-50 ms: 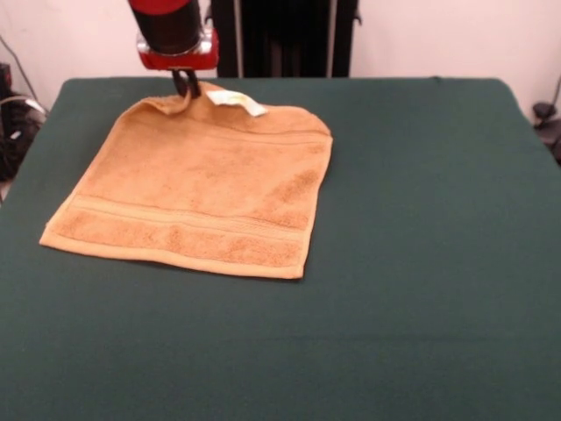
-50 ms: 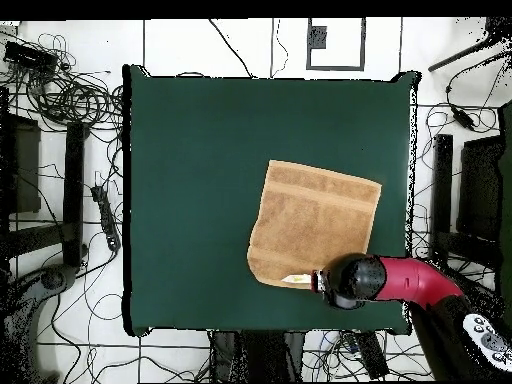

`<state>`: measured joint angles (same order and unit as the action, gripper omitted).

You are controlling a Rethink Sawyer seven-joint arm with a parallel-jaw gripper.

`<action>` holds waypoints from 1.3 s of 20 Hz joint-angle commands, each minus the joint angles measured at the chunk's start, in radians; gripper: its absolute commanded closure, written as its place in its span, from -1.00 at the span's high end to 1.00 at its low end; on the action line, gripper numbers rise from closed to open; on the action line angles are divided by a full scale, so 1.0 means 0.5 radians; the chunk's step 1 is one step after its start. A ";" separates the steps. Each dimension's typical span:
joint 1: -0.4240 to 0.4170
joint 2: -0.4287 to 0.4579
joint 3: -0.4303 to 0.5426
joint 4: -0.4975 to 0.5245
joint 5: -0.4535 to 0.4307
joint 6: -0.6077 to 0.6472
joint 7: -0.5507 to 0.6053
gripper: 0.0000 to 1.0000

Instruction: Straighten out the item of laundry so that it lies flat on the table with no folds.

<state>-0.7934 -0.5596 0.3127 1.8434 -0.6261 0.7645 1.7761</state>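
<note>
The item of laundry (image 1: 202,189), an orange-tan towel, lies on the left half of the green table (image 1: 421,219). It is mostly spread out, with a woven band along its near edge. Its far edge is rumpled and slightly raised, and a small white tag (image 1: 235,102) shows there. My gripper (image 1: 185,86) comes down at that far edge, its dark fingers close together and pinching the raised cloth beside the tag. In the overhead view the towel (image 2: 315,220) lies toward the right of the table (image 2: 190,180), and the arm's wrist (image 2: 345,280) covers the fingers at the towel's lower corner.
The red and black arm (image 2: 420,282) reaches in from the lower right of the overhead view. Cables (image 2: 70,90) and dark stands (image 2: 20,180) lie on the floor around the table. The towel's right side is near the table's right edge (image 2: 408,200) in the overhead view.
</note>
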 commanded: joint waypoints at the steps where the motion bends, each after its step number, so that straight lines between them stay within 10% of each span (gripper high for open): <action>1: 0.112 0.042 0.075 -0.073 -0.024 0.121 -0.137 -1.00; 4: 0.112 0.043 0.070 -0.067 -0.024 0.100 -0.120 -1.00; 5: 0.112 0.044 0.069 -0.067 -0.025 0.094 -0.117 1.00; 19: 0.168 0.014 0.040 -0.030 -0.073 0.034 -0.056 1.00; 26: 0.346 -0.021 0.036 -0.297 -0.117 0.948 -0.573 1.00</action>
<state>-0.6873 -0.5643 0.2877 1.8102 -0.6644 0.9564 1.7761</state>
